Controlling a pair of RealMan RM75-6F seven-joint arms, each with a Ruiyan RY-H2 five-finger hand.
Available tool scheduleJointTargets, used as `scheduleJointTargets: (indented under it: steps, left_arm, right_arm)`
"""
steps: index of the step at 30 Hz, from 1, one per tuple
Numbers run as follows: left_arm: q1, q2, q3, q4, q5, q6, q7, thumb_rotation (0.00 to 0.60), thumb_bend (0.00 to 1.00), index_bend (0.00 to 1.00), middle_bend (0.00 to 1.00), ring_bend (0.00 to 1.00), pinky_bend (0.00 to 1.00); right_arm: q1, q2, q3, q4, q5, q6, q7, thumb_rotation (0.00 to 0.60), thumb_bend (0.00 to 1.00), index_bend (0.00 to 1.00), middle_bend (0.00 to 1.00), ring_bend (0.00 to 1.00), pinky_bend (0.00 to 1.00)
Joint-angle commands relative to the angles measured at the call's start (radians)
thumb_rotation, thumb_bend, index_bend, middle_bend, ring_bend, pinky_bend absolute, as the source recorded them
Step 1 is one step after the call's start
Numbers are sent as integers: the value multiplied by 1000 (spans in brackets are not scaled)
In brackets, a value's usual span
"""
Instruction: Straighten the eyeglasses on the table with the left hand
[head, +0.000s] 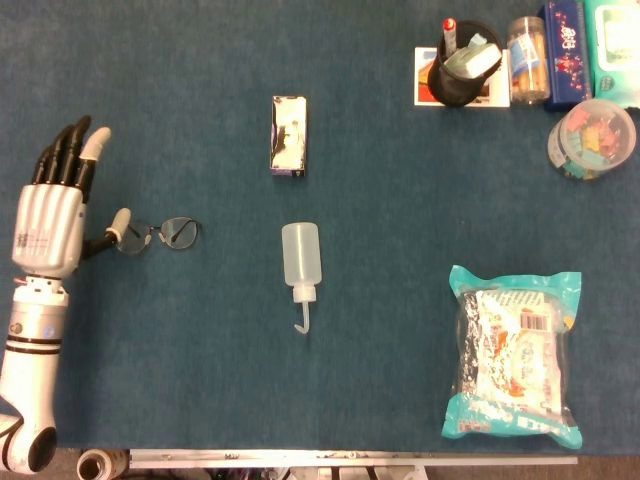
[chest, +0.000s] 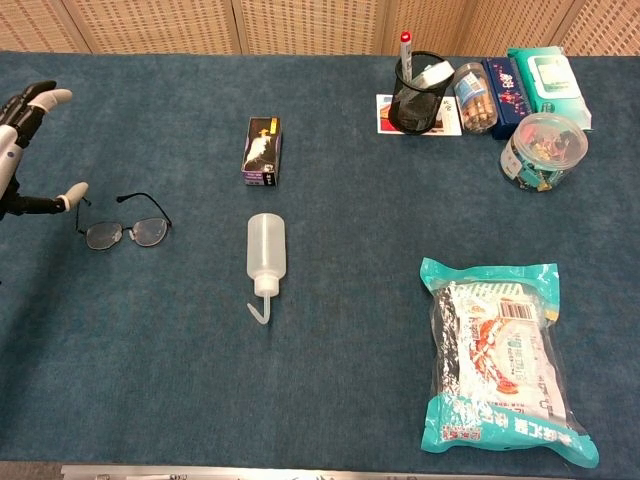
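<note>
A: From the head view, where are the eyeglasses (head: 160, 234)?

B: Near the left edge of the blue table (head: 400, 400), about halfway between its far and near edges. Their long axis runs left to right, nearly parallel to the near edge. The left lens is partly hidden under the thumb tip.

A: And the left hand (head: 55, 220)?

B: Flat, back up, fingers extended toward the far edge and close together, thumb stuck out sideways with its tip over the left end of the frame. I can't tell whether it touches. It holds nothing.

A: Anything else?

B: A small box (head: 289, 135) and a squeeze bottle (head: 301, 263) near the middle, its bent nozzle toward the near edge. A snack bag (head: 515, 355) sits near the right near corner, a pen holder (head: 458, 70) and jars at the far right corner.

A: Now the chest view?

B: The eyeglasses (chest: 125, 228) lie with lenses flat on the table and temples unfolded up into the air. The left hand (chest: 20, 150) shows at the left edge only, thumb tip just beside the left temple. The right hand is in neither view.
</note>
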Motion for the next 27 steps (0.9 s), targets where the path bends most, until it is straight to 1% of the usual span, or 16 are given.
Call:
scheduleJointTargets:
  steps: [1,18,27]
  left_arm:
    - [-9,-10,2,7,2,-11,0,600,280,36,0,0,129]
    - [-43,-51,38,62,10,-91,0,600,280,36,0,0,129]
    - [-55,-79,46,108,3,-127,-19,600,281,36,0,0,129]
  right_arm:
    - [-1,0,0,1,1,0,1,600,214,553,396,305,346]
    - [-4,1,0,8,-1,1,16,600,214,553,396,305,346]
    - [-6,1,-1,7,-1,1,13,600,214,553,396,305,346]
